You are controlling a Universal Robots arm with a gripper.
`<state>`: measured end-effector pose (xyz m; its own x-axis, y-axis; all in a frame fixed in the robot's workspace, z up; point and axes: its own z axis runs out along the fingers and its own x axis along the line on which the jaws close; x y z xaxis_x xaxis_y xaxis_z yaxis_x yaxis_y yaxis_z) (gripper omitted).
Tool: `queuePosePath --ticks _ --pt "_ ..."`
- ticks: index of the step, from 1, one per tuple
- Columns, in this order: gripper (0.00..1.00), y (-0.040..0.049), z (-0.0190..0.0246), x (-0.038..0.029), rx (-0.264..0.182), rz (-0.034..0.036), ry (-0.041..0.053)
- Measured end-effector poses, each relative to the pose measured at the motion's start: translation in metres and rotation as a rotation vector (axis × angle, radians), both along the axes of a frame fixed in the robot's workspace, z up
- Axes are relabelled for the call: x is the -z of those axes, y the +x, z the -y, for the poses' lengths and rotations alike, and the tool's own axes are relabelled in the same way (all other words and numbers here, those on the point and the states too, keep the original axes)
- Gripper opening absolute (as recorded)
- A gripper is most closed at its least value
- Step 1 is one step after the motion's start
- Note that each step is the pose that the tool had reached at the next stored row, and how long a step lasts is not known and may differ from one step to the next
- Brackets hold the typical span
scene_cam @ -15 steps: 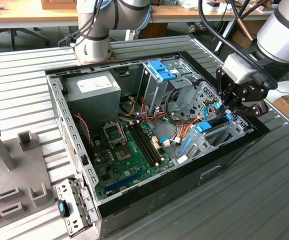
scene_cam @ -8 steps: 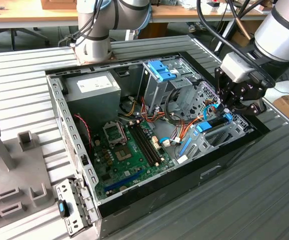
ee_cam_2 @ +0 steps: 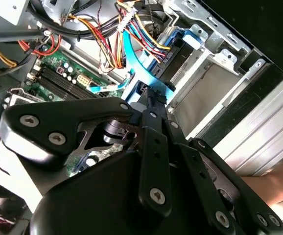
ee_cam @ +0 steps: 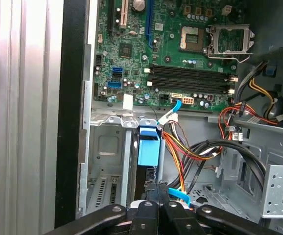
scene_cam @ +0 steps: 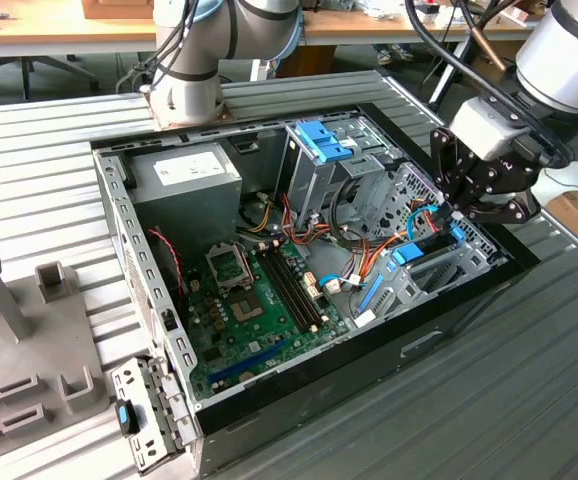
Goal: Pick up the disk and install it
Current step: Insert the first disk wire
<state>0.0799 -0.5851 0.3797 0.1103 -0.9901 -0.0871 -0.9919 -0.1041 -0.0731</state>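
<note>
I see my claw reaching into the open computer case at the exterior view's right. Its black fingers are drawn close together and meet at a blue cable by the end of the disk. The disk stands on edge with its blue rails inside the grey metal drive bay, against the case's right wall.

The case lies on the ribbed metal bench. It holds a green motherboard in the middle, a grey power-supply box at the far left, and a metal cage with a blue latch at the far side.

In the first wrist view, the claw sits over the disk's blue rail, with orange and yellow wires just beside it. In the second wrist view, a pale blue ribbon cable runs close past the fingertips.
</note>
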Motion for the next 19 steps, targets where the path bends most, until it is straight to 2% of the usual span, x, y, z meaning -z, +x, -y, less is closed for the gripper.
queuePosePath --ticks 3,5,8,14,19 --pt "0.11 0.0000 0.0000 0.0000 -0.060 0.0000 0.0000" --pt "0.11 0.0000 0.0000 0.0000 -0.121 0.0000 0.0000" --pt "0.11 0.0003 0.0000 0.0000 -0.177 0.0000 0.0000" --pt "0.11 0.0016 0.0001 -0.0007 -0.180 0.0000 0.0006" --pt "0.11 0.0033 0.0007 -0.0011 -0.143 -0.0002 0.0007"
